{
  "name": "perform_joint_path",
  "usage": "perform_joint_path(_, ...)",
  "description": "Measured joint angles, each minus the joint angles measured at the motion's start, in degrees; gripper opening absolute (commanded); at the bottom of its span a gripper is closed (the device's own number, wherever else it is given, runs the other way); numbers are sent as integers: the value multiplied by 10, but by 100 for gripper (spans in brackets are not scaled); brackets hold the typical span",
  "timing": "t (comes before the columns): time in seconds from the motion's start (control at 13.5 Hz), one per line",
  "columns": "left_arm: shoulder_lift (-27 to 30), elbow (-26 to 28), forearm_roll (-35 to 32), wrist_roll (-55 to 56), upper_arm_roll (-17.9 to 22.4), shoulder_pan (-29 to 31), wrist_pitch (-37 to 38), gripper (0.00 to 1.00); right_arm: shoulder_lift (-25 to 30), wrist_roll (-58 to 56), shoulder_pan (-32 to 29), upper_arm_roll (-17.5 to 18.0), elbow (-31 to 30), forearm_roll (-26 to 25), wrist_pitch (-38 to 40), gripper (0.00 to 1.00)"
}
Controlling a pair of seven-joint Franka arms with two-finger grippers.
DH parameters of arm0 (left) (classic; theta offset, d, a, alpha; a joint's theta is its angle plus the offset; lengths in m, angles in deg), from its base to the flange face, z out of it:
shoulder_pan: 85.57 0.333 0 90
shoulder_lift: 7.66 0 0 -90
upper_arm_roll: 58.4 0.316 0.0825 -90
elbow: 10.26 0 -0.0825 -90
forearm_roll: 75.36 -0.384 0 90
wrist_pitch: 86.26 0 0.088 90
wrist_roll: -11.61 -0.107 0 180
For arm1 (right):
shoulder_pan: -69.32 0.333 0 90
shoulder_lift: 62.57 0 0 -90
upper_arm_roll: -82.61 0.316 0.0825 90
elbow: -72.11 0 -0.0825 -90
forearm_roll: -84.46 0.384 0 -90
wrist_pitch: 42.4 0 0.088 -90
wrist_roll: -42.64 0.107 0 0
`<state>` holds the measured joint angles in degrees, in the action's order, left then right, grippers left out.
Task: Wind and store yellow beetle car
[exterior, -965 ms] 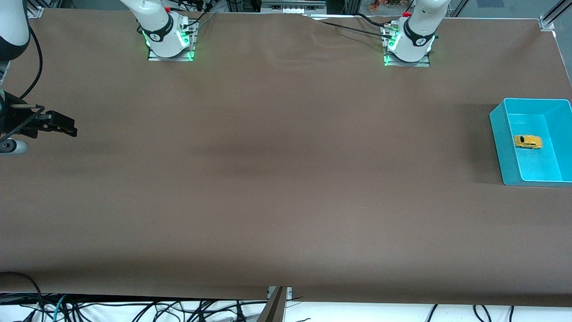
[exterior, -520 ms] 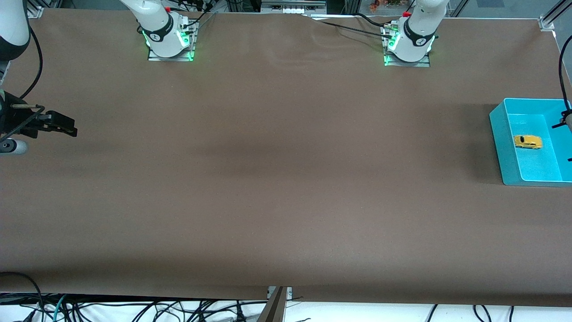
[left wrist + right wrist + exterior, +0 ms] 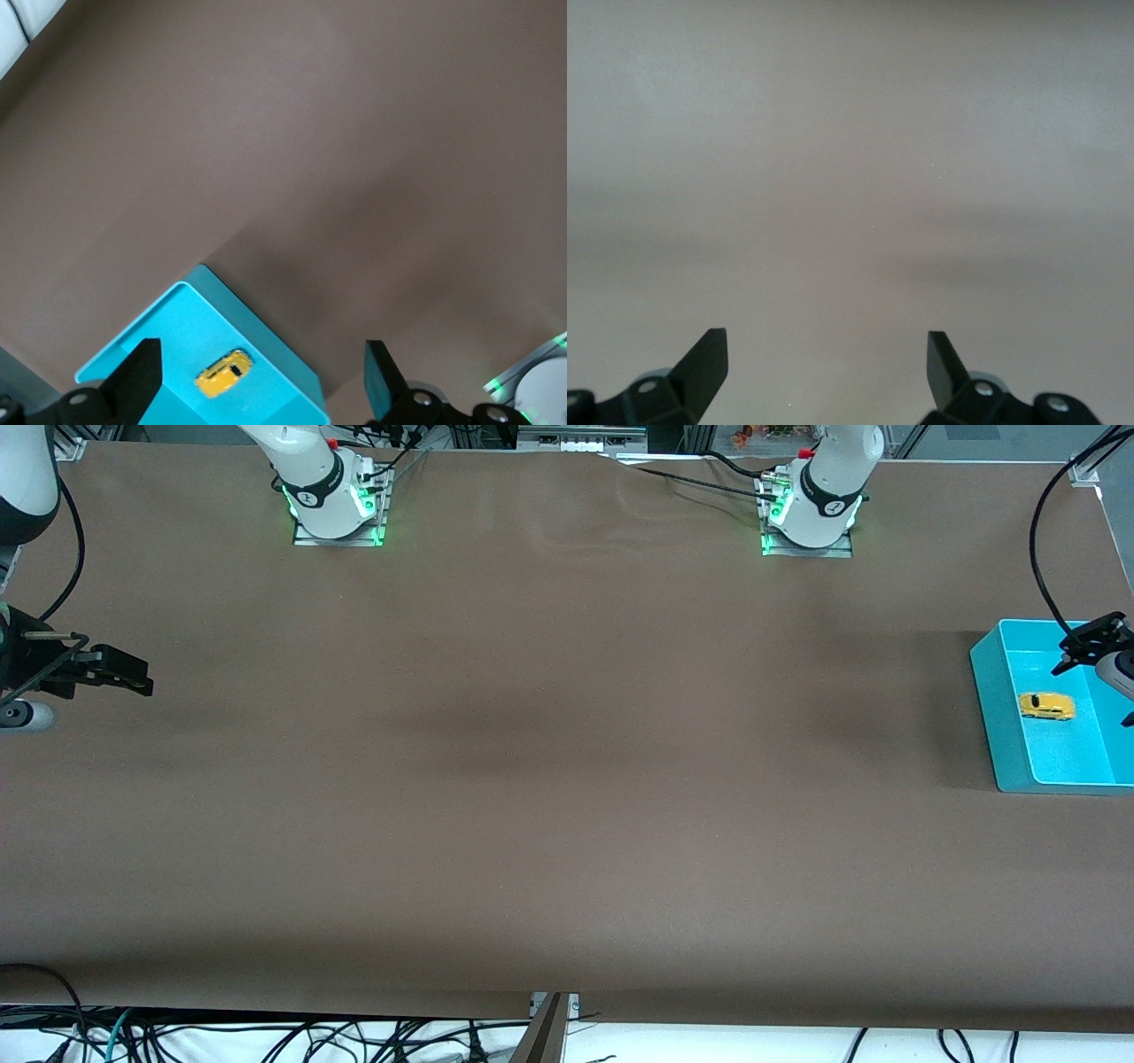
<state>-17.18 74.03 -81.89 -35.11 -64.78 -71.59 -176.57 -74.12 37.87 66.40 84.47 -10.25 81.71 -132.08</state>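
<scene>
The yellow beetle car lies on the floor of a teal bin at the left arm's end of the table. My left gripper hangs over the bin, open and empty, above the car and clear of it. In the left wrist view the car shows in the bin, between and below the spread fingers of my left gripper. My right gripper waits, open and empty, over bare table at the right arm's end; in the right wrist view this gripper has only the table under it.
A brown cloth covers the table. The two arm bases stand along the edge farthest from the front camera. A black cable loops above the bin. Cables lie below the table's near edge.
My left gripper has come into the front view from the left arm's end and now hangs over the bin. The car, the bin and my right gripper have not moved.
</scene>
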Motion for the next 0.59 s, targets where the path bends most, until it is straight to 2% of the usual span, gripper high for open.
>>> perform_joint_path(0.3, 25, 26, 59, 192, 66, -74, 0, 100, 0, 0, 0, 0, 0, 0, 0, 99)
perform_joint_path(0.59, 53, 63, 96, 383, 73, -111, 0, 100, 0, 0, 0, 0, 0, 0, 0, 99)
